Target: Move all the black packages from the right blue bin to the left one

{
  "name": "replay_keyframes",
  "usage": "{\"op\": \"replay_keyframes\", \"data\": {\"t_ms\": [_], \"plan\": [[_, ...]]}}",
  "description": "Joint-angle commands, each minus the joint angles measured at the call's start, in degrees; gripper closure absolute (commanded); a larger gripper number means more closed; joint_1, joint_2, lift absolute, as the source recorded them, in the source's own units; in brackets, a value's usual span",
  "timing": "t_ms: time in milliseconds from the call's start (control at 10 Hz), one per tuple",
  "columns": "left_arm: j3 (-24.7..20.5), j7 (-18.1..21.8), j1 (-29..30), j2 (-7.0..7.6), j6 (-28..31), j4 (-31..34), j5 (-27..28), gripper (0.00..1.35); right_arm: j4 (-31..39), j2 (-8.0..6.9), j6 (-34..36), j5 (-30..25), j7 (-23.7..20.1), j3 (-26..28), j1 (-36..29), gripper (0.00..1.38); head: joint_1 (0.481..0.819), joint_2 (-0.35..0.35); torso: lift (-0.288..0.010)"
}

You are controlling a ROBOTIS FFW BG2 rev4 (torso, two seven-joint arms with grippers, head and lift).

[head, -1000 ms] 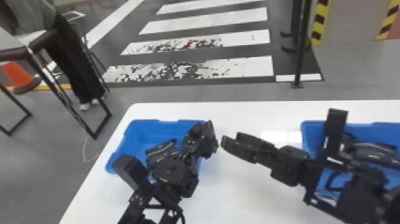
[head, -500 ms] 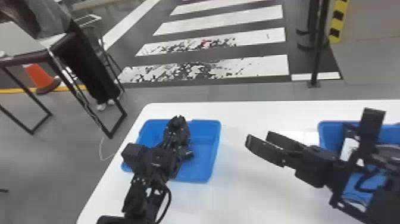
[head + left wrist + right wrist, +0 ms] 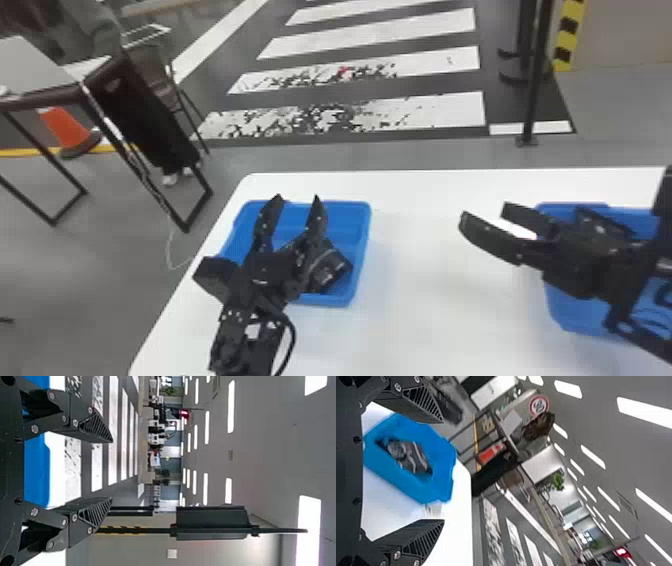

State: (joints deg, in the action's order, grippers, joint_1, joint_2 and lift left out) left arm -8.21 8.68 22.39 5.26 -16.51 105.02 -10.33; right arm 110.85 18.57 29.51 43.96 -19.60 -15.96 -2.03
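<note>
My left gripper (image 3: 297,200) stands open above the left blue bin (image 3: 367,225), fingers toward its far side. A black package (image 3: 327,267) lies in that bin, beside the gripper's body. In the left wrist view the left gripper (image 3: 111,470) has nothing between its fingers. My right gripper (image 3: 484,212) is open over the white table at the near-left edge of the right blue bin (image 3: 565,310); its arm covers much of that bin. The right wrist view has the right gripper (image 3: 442,471) empty, with dark striped packaging (image 3: 411,457) inside the left bin (image 3: 440,447).
Both bins stand on a white table (image 3: 425,240), with a bare strip between them. A dark object (image 3: 605,222) shows at the right bin's far part, partly behind the right arm; I cannot tell whether it is a package. Beyond the table's left edge stands another table (image 3: 35,65).
The left gripper's fingers now stand well apart, where they looked close together before, and it has turned toward the bin's far side. My right gripper has shifted right, closer to the right bin.
</note>
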Motion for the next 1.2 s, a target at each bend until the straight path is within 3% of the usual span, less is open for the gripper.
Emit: {"op": "replay_keyframes", "data": {"t_ms": [0, 200, 500, 1100], "plan": [[0.7, 0.0, 4.3, -0.69, 1.9, 7.7, -1.3, 0.34, 4.7, -1.35, 2.1, -11.9, 2.2, 7.6, -3.6, 0.15, 0.695, 0.345, -0.132], [1.9, 0.0, 10.5, -1.39, 1.9, 14.4, -2.6, 0.38, 6.2, -2.58, 6.2, -17.0, 7.6, 12.8, -7.4, 0.15, 0.695, 0.218, -0.132], [5.2, 0.0, 13.6, -1.83, 1.7, 14.9, -4.5, 0.38, 2.3, -4.07, 9.2, -18.5, 11.5, 13.9, -9.5, 0.15, 0.695, 0.113, -0.132], [5.3, 0.0, 13.3, -1.83, 1.0, 14.6, -4.1, 0.38, -6.9, -4.68, 9.4, -17.2, 15.4, 12.2, -5.4, 0.15, 0.695, 0.071, -0.132]]}}
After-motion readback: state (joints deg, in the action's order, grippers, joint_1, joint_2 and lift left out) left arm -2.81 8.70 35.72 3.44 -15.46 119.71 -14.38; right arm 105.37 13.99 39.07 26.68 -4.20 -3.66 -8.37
